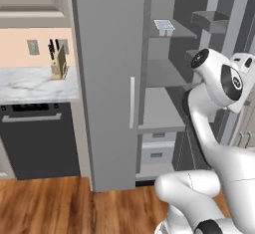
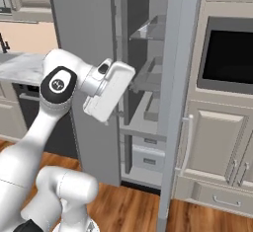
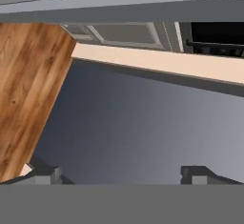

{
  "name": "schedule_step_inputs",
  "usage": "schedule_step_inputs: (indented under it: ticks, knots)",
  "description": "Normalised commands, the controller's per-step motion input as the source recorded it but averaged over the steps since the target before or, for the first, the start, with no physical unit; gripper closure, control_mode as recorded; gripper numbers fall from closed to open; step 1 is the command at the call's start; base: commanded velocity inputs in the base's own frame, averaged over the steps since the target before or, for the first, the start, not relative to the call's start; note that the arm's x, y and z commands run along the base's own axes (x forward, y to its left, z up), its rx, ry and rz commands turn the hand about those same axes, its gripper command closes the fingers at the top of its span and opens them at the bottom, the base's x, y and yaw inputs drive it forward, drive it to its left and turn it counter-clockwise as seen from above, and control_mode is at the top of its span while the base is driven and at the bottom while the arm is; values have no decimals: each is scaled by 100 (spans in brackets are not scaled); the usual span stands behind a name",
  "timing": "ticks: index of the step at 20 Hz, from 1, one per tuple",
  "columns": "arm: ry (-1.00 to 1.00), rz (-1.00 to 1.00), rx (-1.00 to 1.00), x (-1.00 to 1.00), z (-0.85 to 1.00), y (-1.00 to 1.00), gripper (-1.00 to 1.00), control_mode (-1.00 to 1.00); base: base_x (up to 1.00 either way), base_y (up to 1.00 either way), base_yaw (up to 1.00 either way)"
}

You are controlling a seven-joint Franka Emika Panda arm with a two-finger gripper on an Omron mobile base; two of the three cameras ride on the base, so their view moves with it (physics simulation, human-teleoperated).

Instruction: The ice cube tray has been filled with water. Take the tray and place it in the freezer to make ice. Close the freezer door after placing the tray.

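Freezer (image 1: 164,73) first: it stands open beside the shut plain fridge door (image 1: 107,78), its pale grey shelves bare but for one item.

The freezer door (image 2: 177,88) is swung out toward me. In the right base view I see it nearly edge-on, a tall grey slab, and its inner racks show in the left base view. I judge it the thing to handle next. It is stiff, hinged and fairly heavy, so it will swing in an arc rather than slide. A flat push on the outer face near the free edge, far from the hinge, should take the least effort. I can make out its handle from here, but I would not plan on hooking it.

The ice cube tray (image 1: 164,26) sits on the upper shelf (image 1: 179,31), flat and near the front lip. It is small, light and rigid, and its water is too small to make out from here. If the water is liquid, a hard slam could slosh it, so the door wants a gentle close.

My tool (image 3: 121,176) is spread wide and holds nothing. Its two tips point at a smooth grey expanse, most likely the background beyond the room, with wood floor (image 3: 28,89) off to one side.
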Motion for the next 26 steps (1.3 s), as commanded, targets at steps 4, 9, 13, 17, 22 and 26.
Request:
schedule_step_inputs:
  ticks: [4,9,13,17,22,26]
  knots:
    - [0,0,-1,0,-5,19,-100,-100,0,24,0]
    - [0,0,0,0,-2,12,-100,-100,0,0,0]
    - [0,0,0,0,0,0,-100,-100,0,0,0]
    - [-1,5,1,-22,0,-21,-100,-100,0,0,0]
    - [-16,18,4,-43,0,-68,-100,-100,0,0,0]
    - [-6,31,6,-13,0,-60,-100,-100,0,0,0]
